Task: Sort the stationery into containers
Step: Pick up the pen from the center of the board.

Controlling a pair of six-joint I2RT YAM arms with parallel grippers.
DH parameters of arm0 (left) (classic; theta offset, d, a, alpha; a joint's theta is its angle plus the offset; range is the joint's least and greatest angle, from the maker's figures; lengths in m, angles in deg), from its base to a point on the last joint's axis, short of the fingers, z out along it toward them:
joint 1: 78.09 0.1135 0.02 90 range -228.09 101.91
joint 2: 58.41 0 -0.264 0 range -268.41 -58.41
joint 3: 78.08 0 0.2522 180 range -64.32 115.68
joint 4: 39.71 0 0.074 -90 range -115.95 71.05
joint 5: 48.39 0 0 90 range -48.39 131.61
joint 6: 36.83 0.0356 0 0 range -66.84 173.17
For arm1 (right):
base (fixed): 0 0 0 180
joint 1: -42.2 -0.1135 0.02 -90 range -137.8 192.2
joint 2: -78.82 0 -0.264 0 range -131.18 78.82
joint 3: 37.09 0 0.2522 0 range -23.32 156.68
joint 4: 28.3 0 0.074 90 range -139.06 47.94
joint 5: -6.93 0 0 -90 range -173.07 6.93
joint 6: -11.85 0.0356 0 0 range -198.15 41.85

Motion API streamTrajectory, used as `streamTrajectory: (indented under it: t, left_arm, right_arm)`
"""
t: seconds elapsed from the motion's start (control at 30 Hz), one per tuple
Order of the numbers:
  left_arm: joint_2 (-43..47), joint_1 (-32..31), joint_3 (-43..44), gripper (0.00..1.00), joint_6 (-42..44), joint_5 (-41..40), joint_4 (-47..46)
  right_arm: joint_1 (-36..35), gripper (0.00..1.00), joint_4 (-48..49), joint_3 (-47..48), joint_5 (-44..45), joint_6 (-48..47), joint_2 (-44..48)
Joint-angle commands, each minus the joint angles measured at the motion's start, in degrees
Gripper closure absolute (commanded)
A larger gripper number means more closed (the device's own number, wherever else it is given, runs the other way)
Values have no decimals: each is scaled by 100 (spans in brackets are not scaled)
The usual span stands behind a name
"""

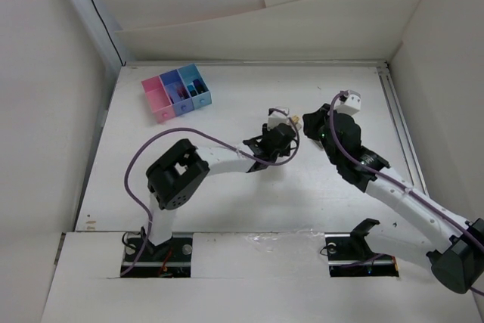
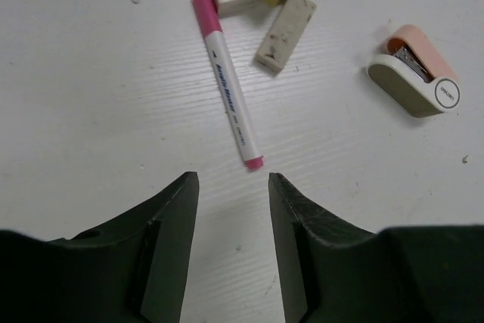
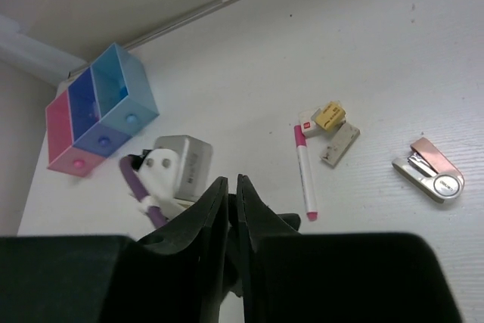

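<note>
Fingers of my left gripper stand partly apart at the bottom of the left wrist view, with nothing between them. A white pen with a pink cap lies on the table just above the gap, its pink tip nearest. Three erasers cluster at top centre, beside the pen's cap end; a stapler sits at the right. My right gripper has its fingers all but closed, empty. Three joined bins, pink, purple-blue and light blue, stand upper left in the right wrist view.
</note>
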Motion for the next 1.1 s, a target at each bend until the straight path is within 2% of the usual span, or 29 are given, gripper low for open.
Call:
streamTrajectory:
  t: [0.0,0.33,0.6,0.8,0.97,1.03,1.07]
  left_arm:
    - [-314,-234,587,61,-130,-507,108]
    - [-1036,-314,1229,61,-130,-1026,336]
    - [-1537,-314,1651,62,-77,-1342,398]
    - [-1818,-314,1887,69,-15,-1527,564]
    - [-2039,-314,2099,70,37,-1641,687]
    - [-2118,-314,2169,77,37,-1642,741]
    - [-2170,-314,2169,84,37,-1590,741]
  right_arm:
    - [-16,84,199,-24,165,-26,170]
    - [-16,66,147,-24,218,27,275]
    - [90,62,94,-24,218,27,381]
    - [142,62,94,-24,60,79,434]
    - [142,62,94,-24,59,79,434]
    - [142,62,94,-24,59,79,434]
    - [142,62,94,-24,59,79,434]
